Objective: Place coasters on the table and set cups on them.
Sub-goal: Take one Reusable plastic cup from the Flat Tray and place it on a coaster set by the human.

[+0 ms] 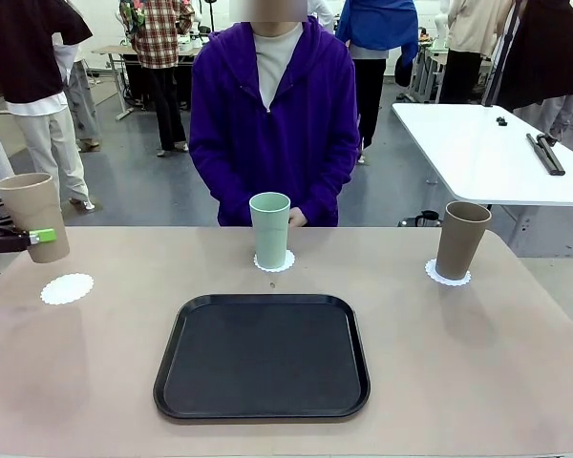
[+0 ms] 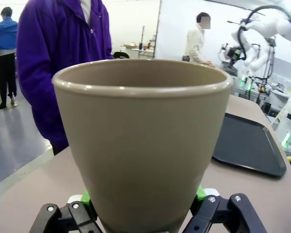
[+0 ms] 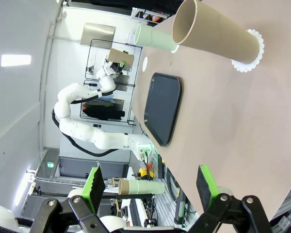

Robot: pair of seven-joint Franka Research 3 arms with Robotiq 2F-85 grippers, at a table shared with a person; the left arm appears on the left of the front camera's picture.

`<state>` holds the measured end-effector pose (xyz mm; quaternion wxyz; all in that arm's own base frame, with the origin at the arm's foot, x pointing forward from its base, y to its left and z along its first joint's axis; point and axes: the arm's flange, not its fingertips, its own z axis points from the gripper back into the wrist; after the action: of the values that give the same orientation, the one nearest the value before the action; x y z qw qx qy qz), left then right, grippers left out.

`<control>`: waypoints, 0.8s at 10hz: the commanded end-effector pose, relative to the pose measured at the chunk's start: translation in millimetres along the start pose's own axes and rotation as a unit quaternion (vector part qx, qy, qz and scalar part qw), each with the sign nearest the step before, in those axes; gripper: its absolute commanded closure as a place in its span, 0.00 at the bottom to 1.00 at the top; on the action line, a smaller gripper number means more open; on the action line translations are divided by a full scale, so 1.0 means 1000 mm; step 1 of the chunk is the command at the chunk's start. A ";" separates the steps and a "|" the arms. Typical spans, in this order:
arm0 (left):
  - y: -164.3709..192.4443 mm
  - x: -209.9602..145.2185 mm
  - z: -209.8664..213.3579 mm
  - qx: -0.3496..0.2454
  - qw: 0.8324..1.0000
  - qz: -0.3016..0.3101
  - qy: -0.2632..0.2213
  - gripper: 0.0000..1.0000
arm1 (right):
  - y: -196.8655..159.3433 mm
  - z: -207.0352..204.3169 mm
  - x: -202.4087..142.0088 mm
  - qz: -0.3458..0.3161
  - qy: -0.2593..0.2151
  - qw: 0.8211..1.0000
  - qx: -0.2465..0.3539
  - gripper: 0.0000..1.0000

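**Taupe tumbler held above the bare doily**

Matte, tapered, handleless taupe cup (image 1: 33, 214) clenched in left jaws (image 1: 40, 235), raised over the beige bench (image 1: 477, 363) near a lacy white doily (image 1: 67, 288). Mint cup (image 1: 269, 229) and second taupe cup (image 1: 460, 239) upright on scalloped doilies. Smooth black tray (image 1: 262, 357) centred. Right jaws (image 3: 150, 187) released, holding nothing.

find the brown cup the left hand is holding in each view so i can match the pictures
Front view: the held brown cup is at the far left edge, lifted above the bare coaster, in the left hand.
Left wrist view: it fills the middle, between the green pads.
Right wrist view: small and far off, upper middle, at the other arm's tip.
Shared landmark: the black tray.
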<state>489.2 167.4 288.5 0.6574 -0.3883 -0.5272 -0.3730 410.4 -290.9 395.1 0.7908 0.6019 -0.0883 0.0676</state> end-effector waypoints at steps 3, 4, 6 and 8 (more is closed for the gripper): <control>-0.004 -0.037 0.001 -0.063 0.997 -0.041 0.010 0.17 | 0.001 0.000 0.002 -0.003 0.002 1.000 -0.001 0.00; -0.006 -0.044 -0.002 -0.071 0.996 -0.050 -0.002 0.17 | 0.001 0.000 0.002 -0.003 0.002 1.000 -0.001 0.00; -0.013 -0.051 -0.013 -0.097 0.993 -0.069 -0.013 0.17 | 0.001 0.000 0.002 -0.003 0.002 1.000 -0.001 0.00; -0.014 -0.051 -0.014 -0.096 0.993 -0.069 -0.015 0.17 | 0.001 0.000 0.002 -0.003 0.002 1.000 -0.001 0.00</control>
<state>473.7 149.7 236.5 0.5945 -0.4186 -0.5212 -0.4468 410.4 -290.9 395.2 0.7908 0.6019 -0.0883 0.0676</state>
